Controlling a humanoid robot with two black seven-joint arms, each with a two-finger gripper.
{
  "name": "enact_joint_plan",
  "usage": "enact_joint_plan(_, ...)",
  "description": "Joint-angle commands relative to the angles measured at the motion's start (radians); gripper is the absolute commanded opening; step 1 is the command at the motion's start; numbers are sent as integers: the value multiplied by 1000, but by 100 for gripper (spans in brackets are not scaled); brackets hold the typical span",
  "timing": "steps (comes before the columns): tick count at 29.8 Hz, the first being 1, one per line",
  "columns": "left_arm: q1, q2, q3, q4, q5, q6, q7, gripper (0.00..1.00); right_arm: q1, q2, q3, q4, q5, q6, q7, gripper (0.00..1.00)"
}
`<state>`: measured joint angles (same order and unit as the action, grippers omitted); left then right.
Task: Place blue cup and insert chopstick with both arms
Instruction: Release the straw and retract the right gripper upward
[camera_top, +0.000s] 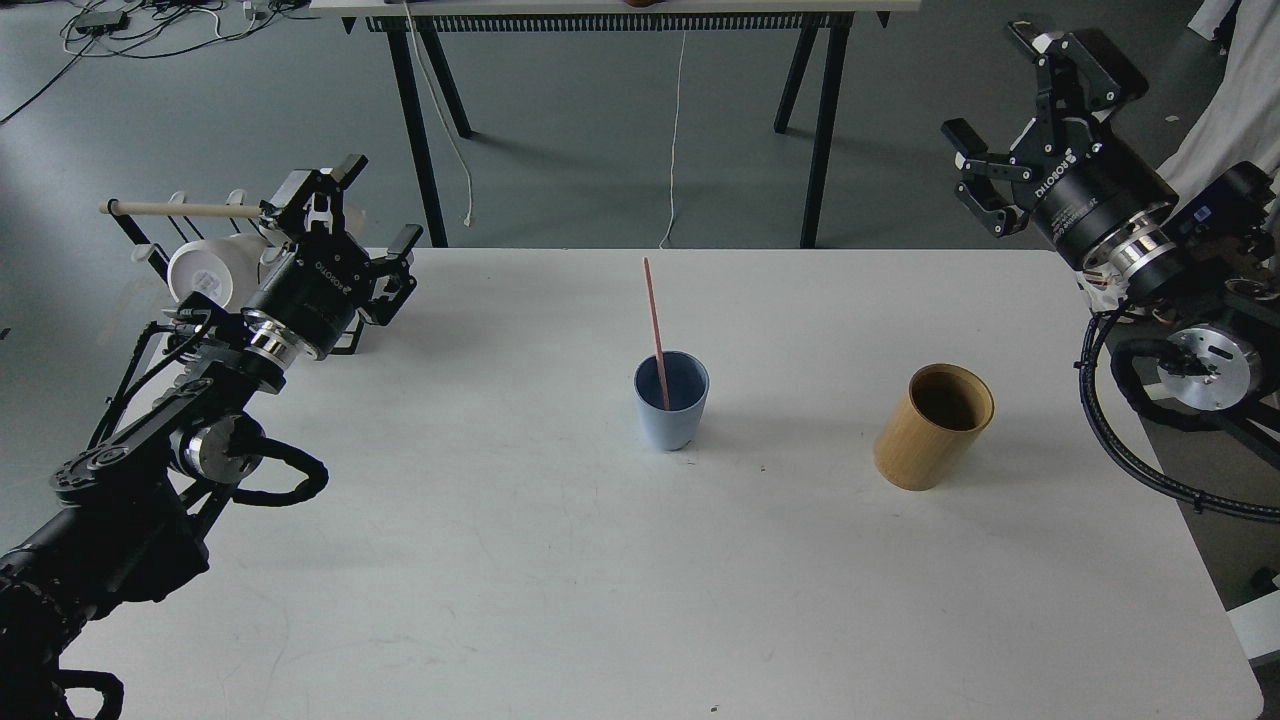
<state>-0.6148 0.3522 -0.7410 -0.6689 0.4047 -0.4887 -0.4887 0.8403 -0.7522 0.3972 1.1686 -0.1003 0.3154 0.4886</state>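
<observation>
The pale blue cup (671, 401) stands upright near the middle of the white table (560, 560). The pink chopstick (655, 322) stands in it, leaning slightly back and left, its top well above the rim. My left gripper (375, 207) is open and empty at the table's far left, far from the cup. My right gripper (1000, 95) is open and empty, raised beyond the table's far right corner, well away from the cup.
A tan bamboo cylinder (934, 426) stands upright to the right of the cup. A black wire rack with a pale wooden rod (185, 209) and a white mug (203, 277) sits at the far left edge behind my left arm. A black-legged table (610, 60) stands beyond.
</observation>
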Motion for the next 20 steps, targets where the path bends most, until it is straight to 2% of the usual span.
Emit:
enact_joint_plan(1, -2, 1, -21, 0, -24, 0, 0, 92, -7, 11, -1, -87, 1, 138, 0, 99)
enact_joint_plan(8, -13, -1, -29, 2, -43, 0, 0, 92, -10, 31, 11, -98, 4, 139, 0, 99)
enact_joint_plan(14, -17, -1, -32, 2, -43, 0, 0, 92, -26, 31, 8, -99, 11, 59, 0, 99)
enact_joint_plan(20, -19, -1, -32, 2, -43, 0, 0, 92, -44, 33, 9, -90, 11, 56, 0, 99)
